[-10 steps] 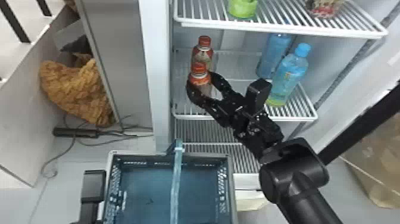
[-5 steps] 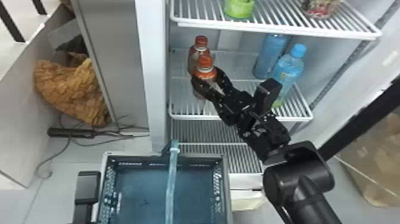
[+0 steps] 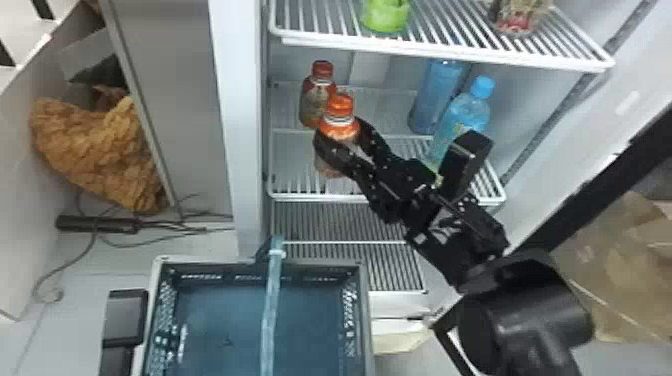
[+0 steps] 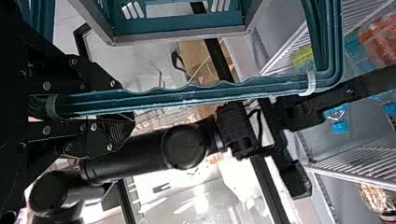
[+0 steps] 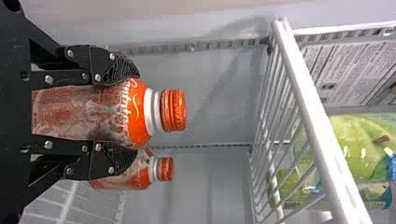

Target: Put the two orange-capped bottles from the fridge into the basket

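My right gripper (image 3: 342, 132) is shut around the front orange-capped bottle (image 3: 338, 105), in front of the fridge's middle shelf. In the right wrist view, both pads of the right gripper (image 5: 135, 115) press on the held bottle (image 5: 135, 109) below its white neck. Behind it, the other orange-capped bottle (image 3: 318, 100) stands at the shelf's left. The basket (image 3: 367, 320) hangs low before the fridge, beside my left gripper's black housing (image 3: 125, 317). In the left wrist view, the left gripper (image 4: 125, 106) is shut on the blue basket handle (image 4: 187, 98).
Two blue bottles (image 3: 462, 112) stand right on the same shelf, partly behind the right gripper. The upper shelf's white front edge (image 3: 440, 54) crosses above, bearing a green container (image 3: 385, 15). The fridge's left wall edge (image 3: 240, 125) rises close to the bottles.
The right gripper and its bottle have shifted rightward and slightly up relative to the rear bottle, opening a sideways offset between the two caps. The whole head view has shifted slightly.
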`<act>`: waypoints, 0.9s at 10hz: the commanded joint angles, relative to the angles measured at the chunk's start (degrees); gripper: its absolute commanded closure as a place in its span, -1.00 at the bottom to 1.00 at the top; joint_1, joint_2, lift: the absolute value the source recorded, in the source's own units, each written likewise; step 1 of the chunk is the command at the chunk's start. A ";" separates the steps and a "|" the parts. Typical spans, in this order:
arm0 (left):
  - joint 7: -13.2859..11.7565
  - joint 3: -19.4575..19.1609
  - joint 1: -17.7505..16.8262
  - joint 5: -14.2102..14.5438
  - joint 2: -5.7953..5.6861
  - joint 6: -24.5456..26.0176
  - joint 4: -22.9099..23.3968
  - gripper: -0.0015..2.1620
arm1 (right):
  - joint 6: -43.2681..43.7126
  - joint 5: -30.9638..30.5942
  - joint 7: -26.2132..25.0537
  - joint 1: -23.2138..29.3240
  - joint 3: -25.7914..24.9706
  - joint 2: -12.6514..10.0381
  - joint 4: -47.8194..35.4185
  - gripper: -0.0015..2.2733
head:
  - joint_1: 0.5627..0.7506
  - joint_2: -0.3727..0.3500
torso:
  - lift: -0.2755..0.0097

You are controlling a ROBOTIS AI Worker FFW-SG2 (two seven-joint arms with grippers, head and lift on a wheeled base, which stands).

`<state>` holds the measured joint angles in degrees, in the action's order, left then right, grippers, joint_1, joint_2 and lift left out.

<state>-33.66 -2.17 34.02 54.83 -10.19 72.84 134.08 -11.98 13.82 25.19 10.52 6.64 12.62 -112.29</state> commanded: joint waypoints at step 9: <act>0.00 0.12 -0.28 -0.21 0.00 0.28 0.00 0.11 | -48.34 2.52 7.50 16.20 -6.98 0.74 -35.71 -0.24 | 0.41 -0.55 | -0.72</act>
<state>-33.66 -2.05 33.63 54.61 -10.19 73.06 134.08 -57.44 16.03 32.68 26.61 -0.41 13.25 -146.68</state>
